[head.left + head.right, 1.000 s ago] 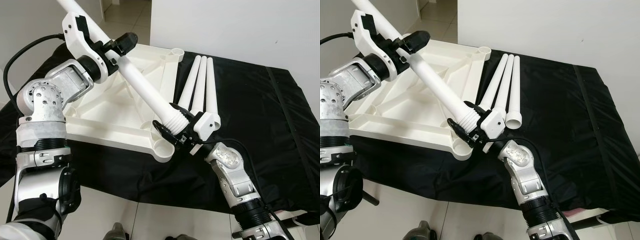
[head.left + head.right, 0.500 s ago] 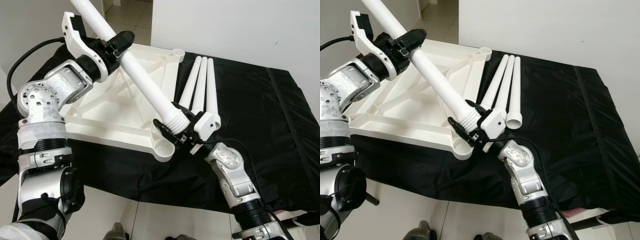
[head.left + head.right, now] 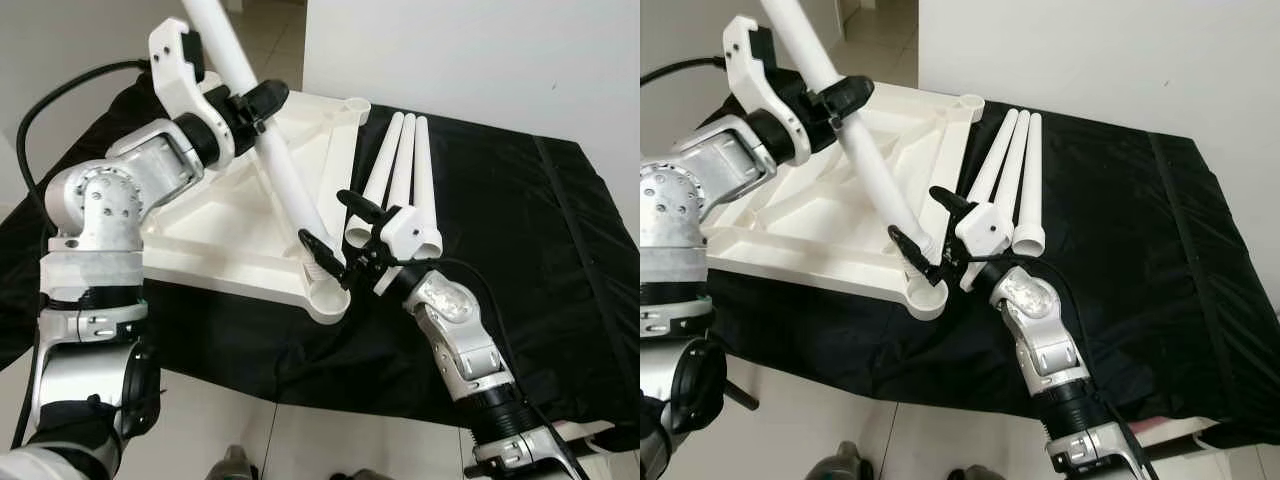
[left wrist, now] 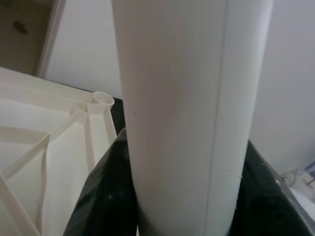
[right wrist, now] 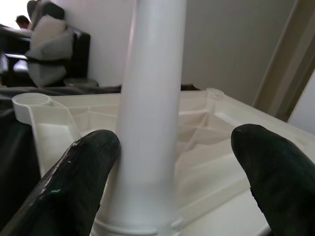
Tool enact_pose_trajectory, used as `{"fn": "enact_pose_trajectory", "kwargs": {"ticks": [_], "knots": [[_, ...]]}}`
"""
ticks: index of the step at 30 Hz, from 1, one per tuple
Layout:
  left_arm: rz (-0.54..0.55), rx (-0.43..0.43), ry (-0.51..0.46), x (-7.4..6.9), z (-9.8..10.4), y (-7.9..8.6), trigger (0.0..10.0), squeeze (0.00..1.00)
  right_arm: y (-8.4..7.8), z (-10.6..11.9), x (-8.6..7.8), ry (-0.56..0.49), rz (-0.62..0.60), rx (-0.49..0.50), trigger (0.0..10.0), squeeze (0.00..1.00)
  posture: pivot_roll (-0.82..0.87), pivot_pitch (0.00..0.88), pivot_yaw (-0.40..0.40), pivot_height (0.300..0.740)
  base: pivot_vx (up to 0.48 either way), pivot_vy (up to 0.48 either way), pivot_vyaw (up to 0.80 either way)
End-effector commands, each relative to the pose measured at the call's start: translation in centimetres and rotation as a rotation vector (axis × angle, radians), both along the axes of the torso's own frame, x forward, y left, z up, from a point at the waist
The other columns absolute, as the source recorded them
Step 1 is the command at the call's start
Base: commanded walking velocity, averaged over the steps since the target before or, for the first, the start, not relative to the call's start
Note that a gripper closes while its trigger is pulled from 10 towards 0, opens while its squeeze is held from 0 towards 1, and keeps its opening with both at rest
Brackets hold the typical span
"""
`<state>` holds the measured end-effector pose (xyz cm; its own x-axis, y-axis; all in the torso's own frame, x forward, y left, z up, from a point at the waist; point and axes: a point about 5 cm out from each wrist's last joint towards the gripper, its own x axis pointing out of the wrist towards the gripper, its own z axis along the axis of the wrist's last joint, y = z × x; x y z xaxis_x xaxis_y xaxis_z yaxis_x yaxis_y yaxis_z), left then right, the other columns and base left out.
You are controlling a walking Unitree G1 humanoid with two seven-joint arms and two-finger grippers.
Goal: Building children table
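Leg going into the corner socket

The left gripper (image 3: 255, 105) is clamped on the white table leg (image 3: 283, 182), which slants down to the upturned tabletop (image 3: 215, 225), threaded end at its near corner socket (image 3: 327, 296); the right gripper (image 3: 335, 225) stands spread around that end.

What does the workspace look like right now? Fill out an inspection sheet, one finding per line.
Surface: black cloth covering the work area, wrinkled.
Job's things: white tabletop lying upside down; one white leg held tilted with its end just above the near corner socket; three spare legs lying side by side on the cloth.
Clutter: nothing seen.
End effectors: left end effector shut on the leg's upper part; right end effector open, fingers either side of the leg's base.
Cables: black cable looping from the left arm.
Surroundings: white wall behind, light floor below.
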<state>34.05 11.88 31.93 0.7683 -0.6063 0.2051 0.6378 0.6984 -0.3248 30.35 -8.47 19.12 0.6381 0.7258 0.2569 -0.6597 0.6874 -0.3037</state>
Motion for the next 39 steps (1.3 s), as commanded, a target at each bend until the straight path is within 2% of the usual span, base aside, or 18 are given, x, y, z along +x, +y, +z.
{"fn": "enact_pose_trajectory", "kwargs": {"ticks": [1,2,6,9,14,24,33,34,35,39], "knots": [[-0.028,0.042,-0.070,-0.6,0.4,-0.9,10.0,0.00,0.0,-0.1,0.4,0.043,-0.025,-0.018,10.0,0.78,0.15,0.036,-0.049,0.740,0.000,0.000,0.00],[-0.010,0.090,-0.117,-1.0,0.6,-1.9,10.0,0.00,0.3,0.0,0.7,0.068,-0.030,-0.039,10.0,0.00,0.16,0.036,-0.054,0.740,0.000,0.000,0.00],[0.027,0.186,-0.249,-2.0,1.6,-4.6,10.0,0.00,0.7,0.6,1.6,0.134,-0.017,-0.091,10.0,0.00,0.16,0.035,-0.065,0.740,0.000,0.000,0.00],[0.041,0.209,-0.285,-2.3,1.7,-5.3,10.0,0.00,0.7,1.0,1.8,0.152,-0.008,-0.106,10.0,0.00,0.16,0.035,-0.071,0.740,0.000,0.000,0.00],[0.058,0.231,-0.328,-2.9,1.6,-7.0,10.0,0.00,0.6,1.9,2.7,0.145,-0.001,-0.199,10.0,0.00,0.16,0.033,-0.082,0.740,0.000,0.000,0.00],[0.077,0.251,-0.389,-3.5,1.9,-8.0,10.0,0.00,0.8,2.2,4.1,0.171,-0.047,-0.275,10.0,0.00,0.17,0.029,-0.093,0.740,0.000,0.000,0.00],[0.074,0.236,-0.403,-3.7,2.2,-8.5,10.0,0.00,1.0,2.2,4.6,0.174,-0.054,-0.283,10.0,0.00,0.18,0.024,-0.096,0.740,0.000,0.000,0.00],[0.070,0.239,-0.404,-3.8,2.1,-8.7,10.0,0.00,1.1,2.3,4.7,0.172,-0.053,-0.282,4.0,0.00,0.18,0.021,-0.096,0.740,0.000,0.000,0.00],[0.065,0.243,-0.405,-3.9,1.9,-8.9,10.0,0.00,1.2,2.3,4.7,0.171,-0.048,-0.276,0.0,0.00,0.18,0.020,-0.096,0.740,0.000,0.000,0.00],[0.058,0.248,-0.409,-4.1,1.8,-9.3,10.0,0.00,1.4,2.6,4.9,0.177,-0.052,-0.252,0.0,0.00,0.19,0.016,-0.096,0.740,0.000,0.000,0.00]]}}
